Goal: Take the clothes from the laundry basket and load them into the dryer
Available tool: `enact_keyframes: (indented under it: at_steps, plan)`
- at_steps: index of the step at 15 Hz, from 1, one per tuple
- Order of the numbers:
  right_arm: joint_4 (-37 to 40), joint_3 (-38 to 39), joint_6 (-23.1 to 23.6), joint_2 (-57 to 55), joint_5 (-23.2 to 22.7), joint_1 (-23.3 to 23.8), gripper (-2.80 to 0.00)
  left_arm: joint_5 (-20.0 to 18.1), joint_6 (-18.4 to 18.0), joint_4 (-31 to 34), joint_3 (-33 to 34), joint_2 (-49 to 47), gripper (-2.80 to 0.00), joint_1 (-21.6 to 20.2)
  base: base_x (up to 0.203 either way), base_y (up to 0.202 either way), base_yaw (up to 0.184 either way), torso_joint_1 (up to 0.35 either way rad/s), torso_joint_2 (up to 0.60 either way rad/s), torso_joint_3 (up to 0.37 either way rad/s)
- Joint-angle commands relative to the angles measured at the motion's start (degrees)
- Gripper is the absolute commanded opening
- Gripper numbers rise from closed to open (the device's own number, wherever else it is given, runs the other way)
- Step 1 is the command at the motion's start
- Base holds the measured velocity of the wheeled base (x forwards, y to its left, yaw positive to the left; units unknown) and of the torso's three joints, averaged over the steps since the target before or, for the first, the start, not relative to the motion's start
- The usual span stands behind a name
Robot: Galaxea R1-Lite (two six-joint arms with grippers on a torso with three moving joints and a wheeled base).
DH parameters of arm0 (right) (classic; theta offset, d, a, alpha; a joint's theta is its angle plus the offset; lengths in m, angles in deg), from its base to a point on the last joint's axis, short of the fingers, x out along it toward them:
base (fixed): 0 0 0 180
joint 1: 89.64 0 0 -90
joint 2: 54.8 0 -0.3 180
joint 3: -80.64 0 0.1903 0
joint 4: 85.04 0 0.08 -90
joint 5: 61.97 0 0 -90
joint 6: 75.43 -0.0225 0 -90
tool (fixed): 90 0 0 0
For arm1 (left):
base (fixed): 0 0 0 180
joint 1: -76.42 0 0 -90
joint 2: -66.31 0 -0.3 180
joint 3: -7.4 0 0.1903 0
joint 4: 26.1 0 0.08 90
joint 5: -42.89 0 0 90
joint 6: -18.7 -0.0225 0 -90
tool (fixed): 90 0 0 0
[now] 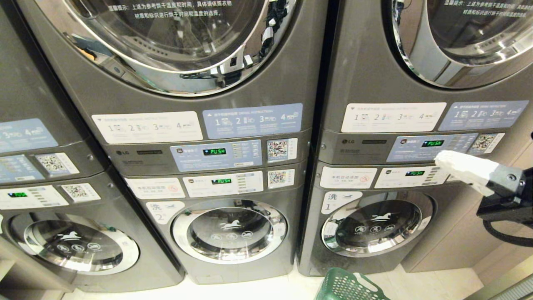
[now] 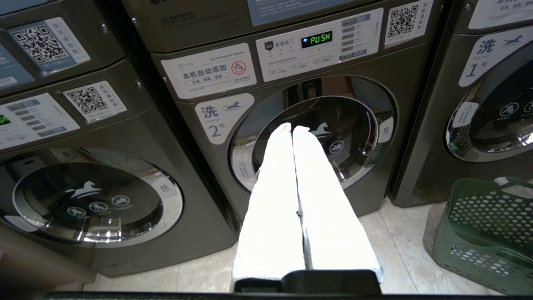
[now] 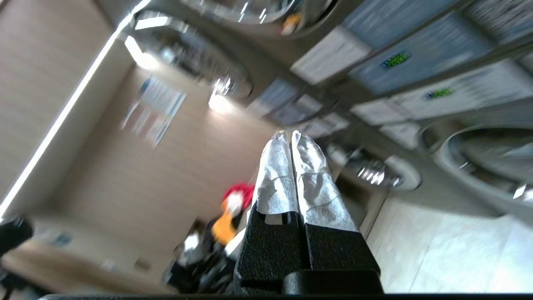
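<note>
Dryer [image 1: 175, 41] — large chrome-rimmed glass door at 11 o'clock in the head view, closed, above the washer marked 2 [image 1: 229, 231]. Laundry basket [image 1: 347, 287] — green, on the floor at 6 o'clock, before the stack marked 1. Right end effector [image 1: 447, 160] — at 3 o'clock, fingers pressed together, empty. Left end effector [image 2: 291, 129] — fingers pressed together, facing washer 2's door. Clothes: not visible.

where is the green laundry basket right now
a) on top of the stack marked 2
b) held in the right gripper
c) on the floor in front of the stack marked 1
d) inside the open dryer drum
c: the green laundry basket sits on the floor tiles below the washer door marked 1, while the right gripper is up at the panels with its fingers shut on nothing.
</note>
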Motion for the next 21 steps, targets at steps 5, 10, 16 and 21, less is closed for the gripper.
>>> enact_keyframes:
  at_steps: [5,10,16,21]
  plan:
    - [2.2,7.86,21.84,2.83,0.8,14.04,-2.8,-0.03,-0.05,0.05,0.0,0.02,-2.8,-0.04,0.0,0.0,0.0,0.0,0.0,0.0]
    - [31.72,14.37,50.2,27.64,3.47,16.29,-2.8,-0.03,-0.05,-0.02,0.0,0.02,-2.8,0.04,0.0,0.0,0.0,0.0,0.0,0.0]
    - [63.27,17.16,62.37,56.01,15.2,17.91,-2.8,0.81,3.03,0.2,0.0,0.02,-2.8,-0.04,0.0,0.0,0.0,0.0,0.0,0.0]
    - [63.61,19.58,70.21,55.58,20.91,18.17,-2.8,3.03,11.11,0.06,0.0,0.02,-2.8,0.04,0.0,0.0,0.0,0.0,0.0,0.0]
